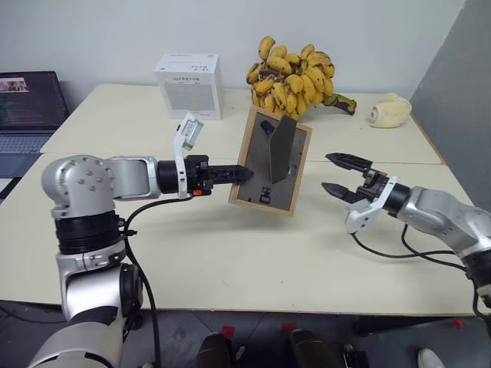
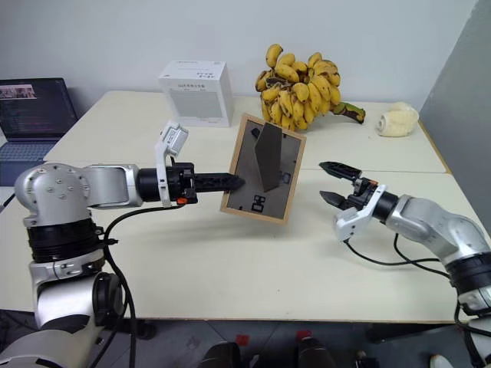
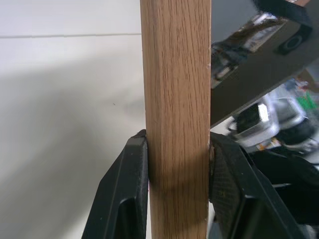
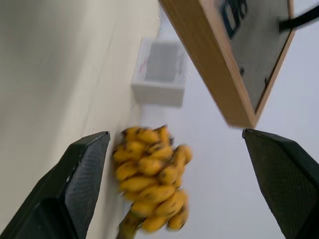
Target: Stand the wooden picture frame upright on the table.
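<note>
Wooden picture frame [image 1: 271,162]: small, light wood, dark grey back turned toward the head camera, fold-out stand [image 1: 281,149] already swung out from the back; held in the air above the middle of the worktop [image 1: 230,253], tilted, its lower edge clear of the surface. Left tool [image 1: 244,173]: level, pinching the frame's left side rail between both black fingers [image 3: 130,189], the wood clamped flat between them in the left wrist view. Right tool [image 1: 339,174]: fingers spread wide, holding nothing, near the frame's right edge but apart from it. Surroundings: white box [image 1: 189,85], bunch of bananas [image 1: 295,77] and a pale lumpy object [image 1: 389,110] at the far side of the worktop, a laptop [image 1: 29,111] off the left end; all well apart from the frame. Step in hand, as judged: handing the frame over from the left tool to the right. Handling note: bring the bottom edge level before contact; let the stand's foot touch the worktop behind it; keep the left pinch until the right tool has hold; release slowly, since a light frame tips easily. The right tool is to grasp the free edge.
</note>
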Robot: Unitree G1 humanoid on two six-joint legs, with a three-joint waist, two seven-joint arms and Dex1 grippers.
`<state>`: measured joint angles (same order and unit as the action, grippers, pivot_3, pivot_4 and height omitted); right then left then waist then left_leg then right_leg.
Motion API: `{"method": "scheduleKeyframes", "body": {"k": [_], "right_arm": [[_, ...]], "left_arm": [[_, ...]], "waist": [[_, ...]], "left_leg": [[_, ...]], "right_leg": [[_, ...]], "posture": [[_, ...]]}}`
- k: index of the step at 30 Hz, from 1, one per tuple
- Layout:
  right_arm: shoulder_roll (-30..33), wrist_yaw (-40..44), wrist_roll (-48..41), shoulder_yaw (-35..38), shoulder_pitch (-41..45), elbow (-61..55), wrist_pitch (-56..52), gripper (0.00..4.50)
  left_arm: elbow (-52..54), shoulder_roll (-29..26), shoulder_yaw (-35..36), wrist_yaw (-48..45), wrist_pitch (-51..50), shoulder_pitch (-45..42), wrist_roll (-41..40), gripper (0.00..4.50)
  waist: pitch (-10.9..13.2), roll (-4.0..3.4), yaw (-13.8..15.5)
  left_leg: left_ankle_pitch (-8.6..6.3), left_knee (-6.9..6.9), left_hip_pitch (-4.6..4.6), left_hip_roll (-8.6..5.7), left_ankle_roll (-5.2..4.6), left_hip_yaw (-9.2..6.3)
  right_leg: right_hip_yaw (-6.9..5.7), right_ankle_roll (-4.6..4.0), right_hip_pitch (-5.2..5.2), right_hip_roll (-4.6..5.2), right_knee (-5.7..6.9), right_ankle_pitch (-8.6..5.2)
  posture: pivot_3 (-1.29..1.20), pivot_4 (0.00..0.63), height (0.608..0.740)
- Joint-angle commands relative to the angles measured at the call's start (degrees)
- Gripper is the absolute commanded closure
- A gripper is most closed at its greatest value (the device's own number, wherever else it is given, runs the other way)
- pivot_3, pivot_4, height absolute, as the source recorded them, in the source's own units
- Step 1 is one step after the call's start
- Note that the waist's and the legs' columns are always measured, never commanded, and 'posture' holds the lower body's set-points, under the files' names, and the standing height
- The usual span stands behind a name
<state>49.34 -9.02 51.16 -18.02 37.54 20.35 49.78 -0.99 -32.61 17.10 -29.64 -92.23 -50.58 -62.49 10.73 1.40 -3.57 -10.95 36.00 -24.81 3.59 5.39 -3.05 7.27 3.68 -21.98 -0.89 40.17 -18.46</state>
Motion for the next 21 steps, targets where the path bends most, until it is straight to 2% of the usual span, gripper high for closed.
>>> {"method": "scheduleKeyframes", "body": {"k": [1, 8, 13, 21], "right_arm": [[-2.68, -17.39, 11.08, -3.10, 6.38, 5.57, -0.90, 0.02], [-6.35, -32.62, 19.21, -9.48, 15.85, 16.23, -4.15, 0.02], [-6.11, -36.98, 20.37, -11.86, 18.00, 18.90, -4.86, 0.02], [-6.29, -41.62, 22.32, -14.63, 18.86, 14.26, -4.52, 0.02]], "left_arm": [[0.22, -2.53, 1.22, 6.92, -0.27, 0.69, -12.57, 3.19], [-4.20, -6.49, -0.57, 18.71, -0.27, -0.31, -26.90, 3.19], [-6.51, -10.06, -3.50, 25.32, 2.69, -0.66, -36.23, 3.19], [-6.80, -14.81, -11.42, 29.80, 7.66, -0.96, -46.78, 3.19]], "waist": [[0.00, 0.00, -0.08], [0.00, 0.01, 0.02], [0.00, 0.01, 0.35], [0.00, 0.01, 0.32]], "left_leg": [[0.04, 0.00, 0.03, -0.01, 0.05, 0.00], [0.10, 0.03, 0.03, -0.07, 0.07, -0.08], [0.10, 0.02, 0.02, -0.10, 0.07, -0.11], [0.10, 0.05, 0.03, -0.13, 0.06, -0.15]], "right_leg": [[0.02, -0.01, 0.00, 0.00, 0.07, 0.00], [-0.01, -0.04, -0.04, 0.03, 0.27, 0.00], [-0.04, -0.06, -0.04, 0.05, 0.29, -0.01], [-0.04, -0.06, -0.04, 0.06, 0.40, -0.01]], "posture": [[0.00, 0.150, 0.740], [0.00, 0.150, 0.740], [0.00, 0.150, 0.740], [0.00, 0.150, 0.740]]}}
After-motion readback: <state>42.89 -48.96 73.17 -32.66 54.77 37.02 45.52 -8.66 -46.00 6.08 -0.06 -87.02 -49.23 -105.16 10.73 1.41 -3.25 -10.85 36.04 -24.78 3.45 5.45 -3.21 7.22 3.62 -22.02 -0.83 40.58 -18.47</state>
